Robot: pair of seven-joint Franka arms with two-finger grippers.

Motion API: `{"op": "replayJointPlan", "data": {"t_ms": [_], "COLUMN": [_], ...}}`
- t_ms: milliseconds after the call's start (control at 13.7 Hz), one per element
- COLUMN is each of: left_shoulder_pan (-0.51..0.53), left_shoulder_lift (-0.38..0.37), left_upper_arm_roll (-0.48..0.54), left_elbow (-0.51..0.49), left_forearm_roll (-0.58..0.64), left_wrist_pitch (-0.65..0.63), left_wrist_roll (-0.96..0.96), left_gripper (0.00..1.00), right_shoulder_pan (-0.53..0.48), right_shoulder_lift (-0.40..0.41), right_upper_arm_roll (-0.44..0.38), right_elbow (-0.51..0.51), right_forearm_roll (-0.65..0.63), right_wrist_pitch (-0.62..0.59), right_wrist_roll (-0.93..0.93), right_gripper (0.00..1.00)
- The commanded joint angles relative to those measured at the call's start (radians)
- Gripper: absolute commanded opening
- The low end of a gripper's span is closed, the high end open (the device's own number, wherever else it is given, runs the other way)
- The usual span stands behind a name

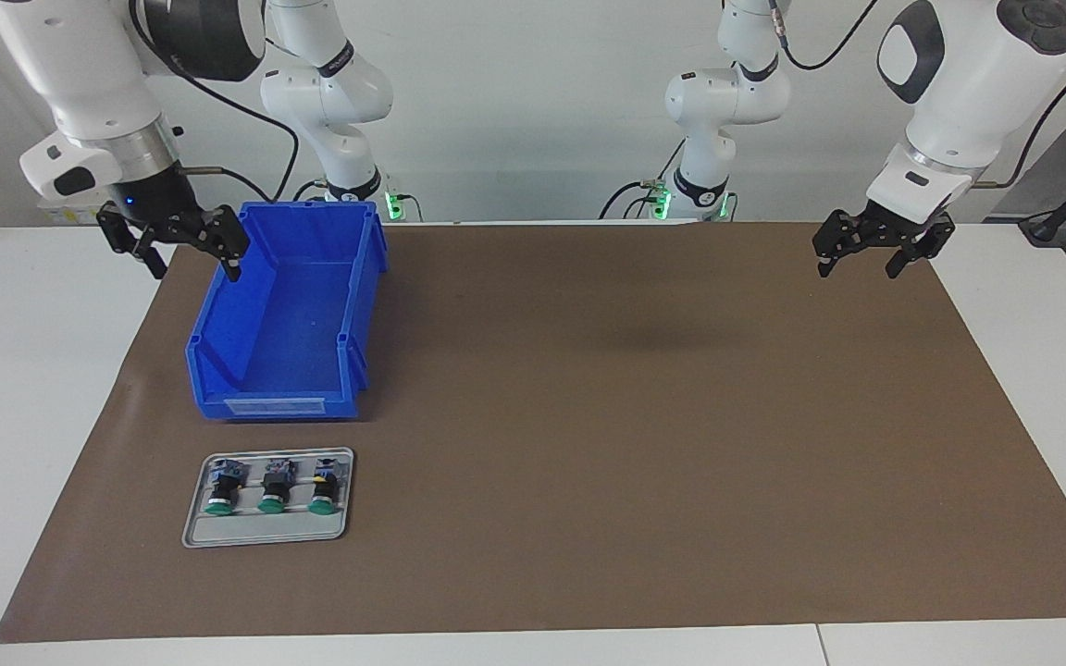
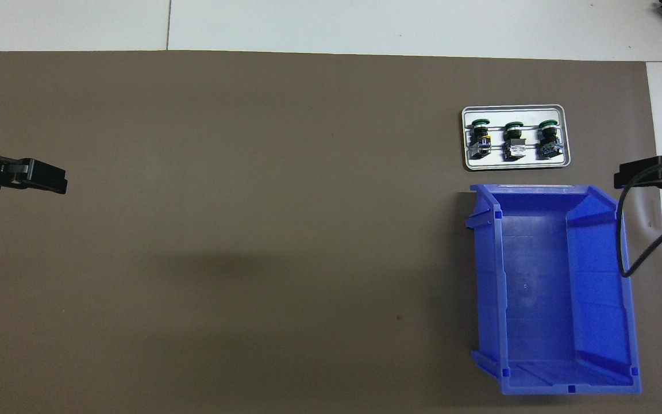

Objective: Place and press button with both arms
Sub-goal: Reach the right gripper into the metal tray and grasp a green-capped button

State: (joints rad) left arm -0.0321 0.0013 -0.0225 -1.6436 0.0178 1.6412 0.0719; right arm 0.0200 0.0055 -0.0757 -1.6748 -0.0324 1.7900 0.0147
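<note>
Left gripper (image 1: 875,252) raised, right gripper (image 1: 183,242) raised

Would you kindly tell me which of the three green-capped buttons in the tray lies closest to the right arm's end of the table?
The end button in the grey tray, the outermost of the row; the other two lie toward the left arm's end.

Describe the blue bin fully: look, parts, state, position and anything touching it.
The blue bin looks like glossy moulded plastic: open-topped, rectangular, with high side walls, a cut-down front bearing a pale label strip, and corner ribs. It is empty and stands upright on the brown mat toward the right arm's end, nearer to the robots than the grey tray. The right gripper hangs open by its rim; it is not touching the bin.
</note>
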Motion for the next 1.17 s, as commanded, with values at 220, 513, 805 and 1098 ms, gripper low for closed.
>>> {"op": "replayJointPlan", "data": {"t_ms": [220, 513, 805, 1098], "left_shoulder_pan": [0.006, 0.006, 0.006, 0.006], "left_shoulder_lift": [-0.029, -0.03, -0.029, -0.03], "left_upper_arm_roll": [-0.004, -0.004, -0.004, -0.004], "left_elbow": [-0.036, -0.038, -0.036, -0.036], "left_forearm_roll": [-0.006, -0.006, -0.006, -0.006], "left_wrist_pitch": [0.022, 0.022, 0.022, 0.022], "left_wrist_roll": [-0.007, -0.007, -0.007, -0.007], "left_gripper": [1.0, 1.0, 1.0, 1.0], "right_shoulder_pan": [-0.008, 0.0, 0.003, 0.006], "right_shoulder_lift": [0.29, 0.43, 0.502, 0.53], "right_upper_arm_roll": [0.008, 0.008, 0.008, 0.01], "right_elbow": [0.043, 0.035, 0.015, -0.022], "right_forearm_roll": [0.034, 0.077, 0.077, 0.077], "right_wrist_pitch": [0.334, 0.527, 0.626, 0.68], "right_wrist_roll": [0.007, 0.008, 0.002, -0.002], "right_gripper": [1.0, 1.0, 1.0, 0.96]}}
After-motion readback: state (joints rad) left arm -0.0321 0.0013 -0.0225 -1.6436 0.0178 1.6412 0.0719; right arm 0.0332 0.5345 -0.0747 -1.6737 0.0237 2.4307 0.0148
